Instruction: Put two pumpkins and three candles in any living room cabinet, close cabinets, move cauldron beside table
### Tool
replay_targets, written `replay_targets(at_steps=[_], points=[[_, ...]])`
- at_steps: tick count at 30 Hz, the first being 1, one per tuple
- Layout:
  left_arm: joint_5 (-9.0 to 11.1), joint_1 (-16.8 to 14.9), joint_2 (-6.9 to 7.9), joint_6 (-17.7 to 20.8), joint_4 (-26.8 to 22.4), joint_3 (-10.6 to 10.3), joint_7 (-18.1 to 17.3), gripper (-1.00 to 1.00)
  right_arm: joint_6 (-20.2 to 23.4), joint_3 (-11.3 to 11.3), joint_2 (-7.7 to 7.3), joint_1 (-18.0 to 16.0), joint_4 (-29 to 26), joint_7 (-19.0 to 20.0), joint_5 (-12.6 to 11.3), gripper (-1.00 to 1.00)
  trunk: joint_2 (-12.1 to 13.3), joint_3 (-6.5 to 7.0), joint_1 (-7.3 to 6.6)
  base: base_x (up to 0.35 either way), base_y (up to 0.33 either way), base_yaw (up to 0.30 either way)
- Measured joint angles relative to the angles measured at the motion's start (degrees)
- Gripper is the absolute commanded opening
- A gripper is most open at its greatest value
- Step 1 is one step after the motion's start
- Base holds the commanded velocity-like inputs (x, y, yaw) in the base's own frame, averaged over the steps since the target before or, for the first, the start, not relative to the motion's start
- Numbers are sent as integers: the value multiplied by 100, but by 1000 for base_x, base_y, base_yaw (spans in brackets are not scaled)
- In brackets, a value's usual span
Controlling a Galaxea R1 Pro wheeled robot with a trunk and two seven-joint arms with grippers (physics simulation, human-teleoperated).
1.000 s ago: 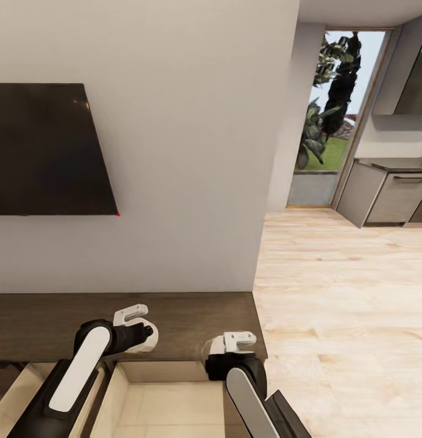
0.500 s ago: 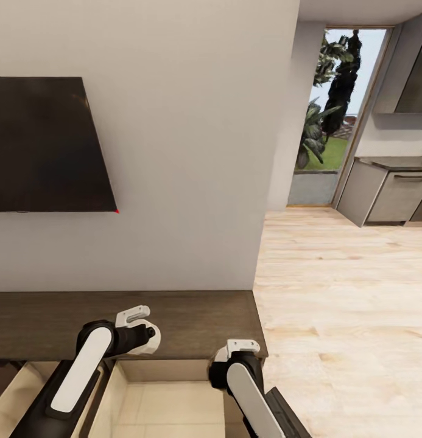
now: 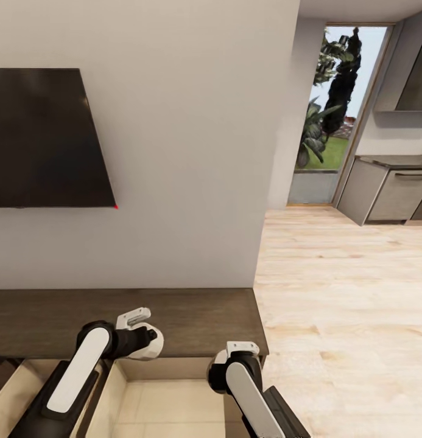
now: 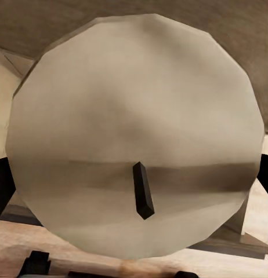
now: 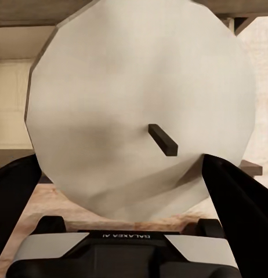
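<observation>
A pale wall [image 3: 186, 152] with a dark television [image 3: 43, 140] takes up most of the head view, with light wood floor [image 3: 344, 304] running off toward a doorway and grey kitchen units. Below the wall stands the long dark-brown cabinet [image 3: 113, 319], and a drawer [image 3: 174, 404] lined in pale wood is pulled out beneath both arms, likely so the small things can be dropped in from above.

The left claw [image 3: 133, 317] hangs over the cabinet's front edge; in the left wrist view an off-white candle [image 4: 134, 136] with a short dark wick sits clamped between its dark fingers [image 4: 2, 185]. The right claw [image 3: 242, 348] is by the drawer's right corner and is likewise clamped on a second candle [image 5: 140, 110], its fingers [image 5: 241, 202] flanking it. Both candles look ready to be lowered into the drawer.
</observation>
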Motion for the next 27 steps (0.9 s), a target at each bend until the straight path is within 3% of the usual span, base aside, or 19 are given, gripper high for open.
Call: replay_targets(at_steps=[3,10,13,16,27], points=[[23,0,-49,-4,3,-13,221,-100,-10,0,0,-11,32,1,-6,-100,-120,-54,66,0,0,0],[167,8,-70,-8,1,-31,311,-100,-42,0,0,-113,313,36,-15,-100,-401,-180,220,0,0,0],[467,9,-14,-25,-1,-328,312,-100,-49,0,0,-119,331,42,-17,-100,-522,-234,286,0,0,0],[771,9,55,-9,-3,-490,331,-100,-50,0,0,-120,335,44,-17,-100,-642,-287,352,0,0,0],[872,9,117,-7,-4,-547,462,-100,-50,0,0,-121,336,45,-18,-100,-1083,-485,593,0,0,0]])
